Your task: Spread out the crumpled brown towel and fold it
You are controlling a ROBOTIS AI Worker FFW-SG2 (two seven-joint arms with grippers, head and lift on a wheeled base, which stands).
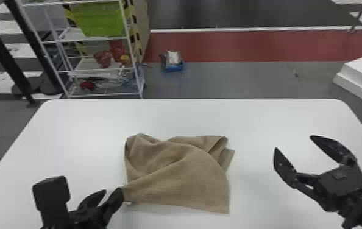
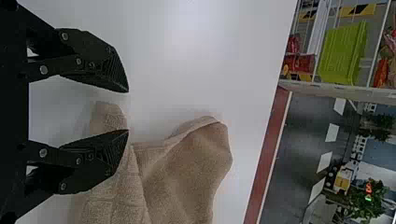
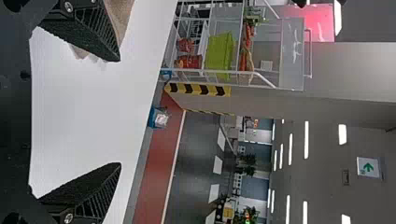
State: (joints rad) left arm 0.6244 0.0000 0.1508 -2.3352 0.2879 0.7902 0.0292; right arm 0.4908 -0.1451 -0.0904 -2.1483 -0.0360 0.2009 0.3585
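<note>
Towel (image 1: 183,173) lies part-spread but rumpled, flattening and folding yet to finish, left end effector (image 2: 128,111) part open and right end effector (image 1: 293,142) wide.

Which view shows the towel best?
Head view: nearly the whole towel shows, folds and outline. Left wrist view: a closer part, cut off by the frame, partly behind the left pincer. Right wrist view: small pieces behind the right pincer.

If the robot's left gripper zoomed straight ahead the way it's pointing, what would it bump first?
Probably the brown towel: its left side lies just ahead of the left gripper. The gripper's height is hard to tell, so it might skim over.
</note>
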